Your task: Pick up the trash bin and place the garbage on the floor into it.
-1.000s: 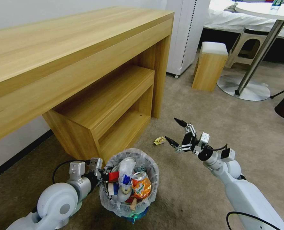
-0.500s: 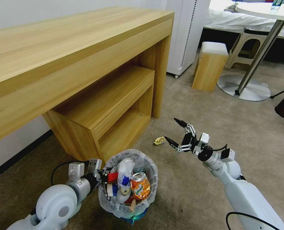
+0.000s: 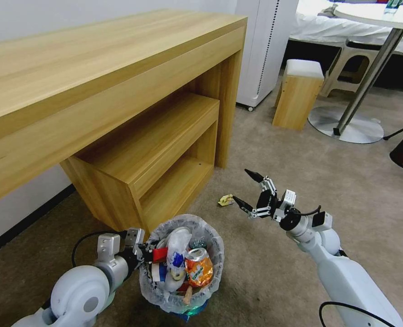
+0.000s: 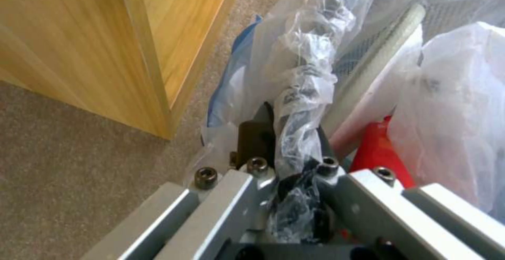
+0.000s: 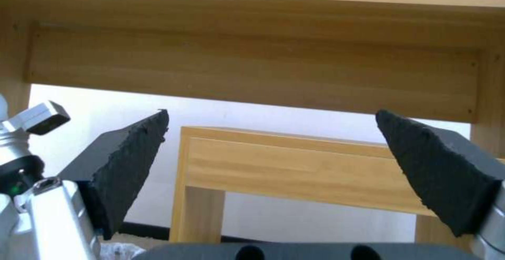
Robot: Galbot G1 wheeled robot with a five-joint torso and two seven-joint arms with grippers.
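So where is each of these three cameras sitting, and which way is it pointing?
Head view: high on the robot, looking forward and down at the beige carpet floor, the wooden desk, both arms, and the open right claw.
Left wrist view: on the left arm, looking along the left claw shut on the small blue trash bin's bagged rim.
Right wrist view: on the right arm, facing the desk between its spread fingers.
Shared: the bin and the desk.

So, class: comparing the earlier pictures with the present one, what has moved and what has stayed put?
The left gripper, shut on the trash bin rim, has drawn the bin slightly down the head view, toward the robot. The open right gripper has edged slightly left. The yellow wrapper stays on the floor.
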